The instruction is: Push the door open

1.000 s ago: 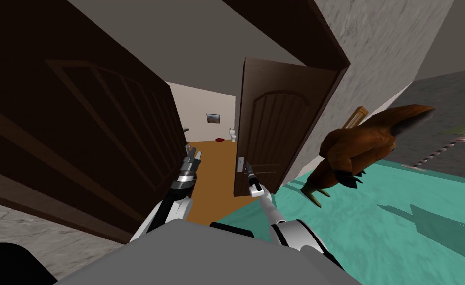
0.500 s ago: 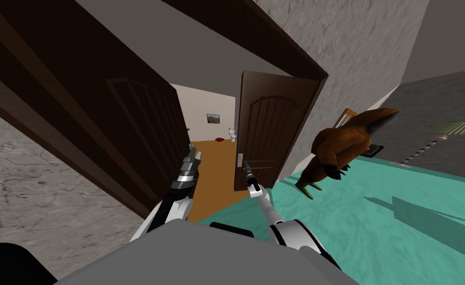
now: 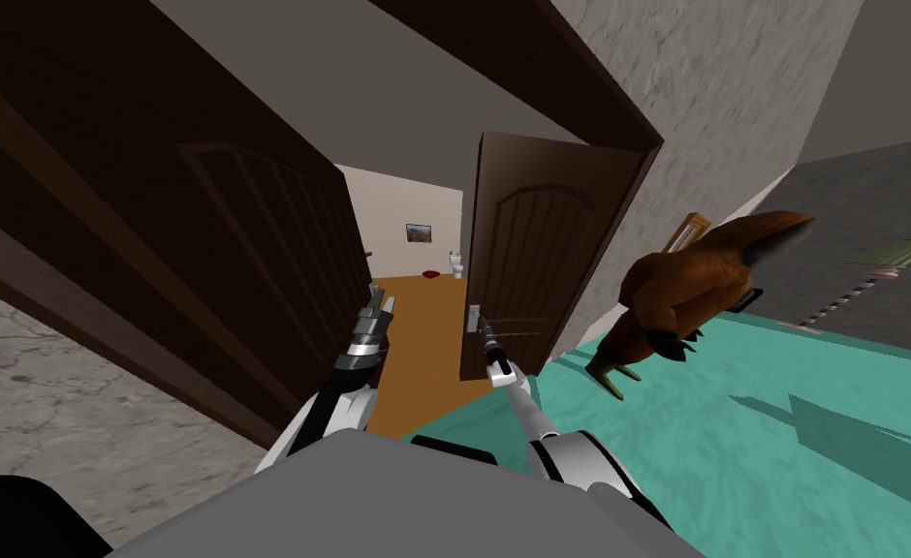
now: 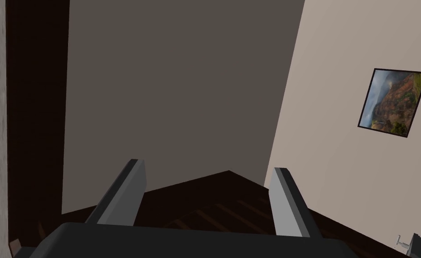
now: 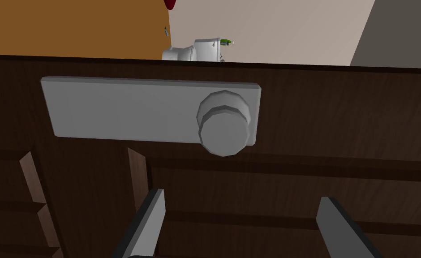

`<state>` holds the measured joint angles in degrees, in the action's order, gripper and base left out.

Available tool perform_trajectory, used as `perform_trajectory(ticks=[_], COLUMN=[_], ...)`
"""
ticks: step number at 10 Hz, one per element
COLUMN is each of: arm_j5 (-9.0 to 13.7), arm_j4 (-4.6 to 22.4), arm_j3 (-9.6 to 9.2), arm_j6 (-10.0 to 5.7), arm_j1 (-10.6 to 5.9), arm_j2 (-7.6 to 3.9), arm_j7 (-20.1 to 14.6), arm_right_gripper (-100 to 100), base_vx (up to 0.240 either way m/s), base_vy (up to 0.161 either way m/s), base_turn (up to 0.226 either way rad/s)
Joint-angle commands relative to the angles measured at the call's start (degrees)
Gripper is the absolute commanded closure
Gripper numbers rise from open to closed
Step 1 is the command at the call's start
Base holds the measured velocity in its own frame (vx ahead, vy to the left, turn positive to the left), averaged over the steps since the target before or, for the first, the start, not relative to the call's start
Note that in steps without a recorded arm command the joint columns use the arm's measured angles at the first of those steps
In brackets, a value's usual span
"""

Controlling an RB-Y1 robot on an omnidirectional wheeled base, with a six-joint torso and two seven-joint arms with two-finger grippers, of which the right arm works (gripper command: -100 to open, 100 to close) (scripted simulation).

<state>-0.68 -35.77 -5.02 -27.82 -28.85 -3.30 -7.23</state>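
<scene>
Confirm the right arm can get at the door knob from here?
Probably yes. The right tool is open and close up to the dark door. The grey knob on its plate sits close by the fingertips, with nothing between them.

Place: a home, likely the doorway to a bathroom.
Signs: panelled wooden door (image 3: 531,252), framed landscape picture (image 3: 418,232), white toilet (image 3: 456,263) beyond.
</scene>
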Motion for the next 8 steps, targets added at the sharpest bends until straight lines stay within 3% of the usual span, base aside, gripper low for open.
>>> perform_trajectory(ticks=[1,6,7,8], arm_j5=[0.05,0.15,0.15,0.15], arm_j4=[0.12,0.23,0.23,0.23], arm_j3=[0.17,0.55,0.55,0.55], arm_j6=[-0.19,-0.57,-0.57,-0.57], arm_j1=[0.04,0.17,0.17,0.17], arm_j2=[-0.17,0.12,0.12,0.12], arm_j7=[0.07,0.31,0.31,0.31], arm_right_gripper=[-100,-100,100,100], base_vx=[0.192,0.183,-0.01,-0.026], base_vy=[0.036,0.037,0.0,-0.005], base_turn=[0.027,0.019,-0.003,0.004])
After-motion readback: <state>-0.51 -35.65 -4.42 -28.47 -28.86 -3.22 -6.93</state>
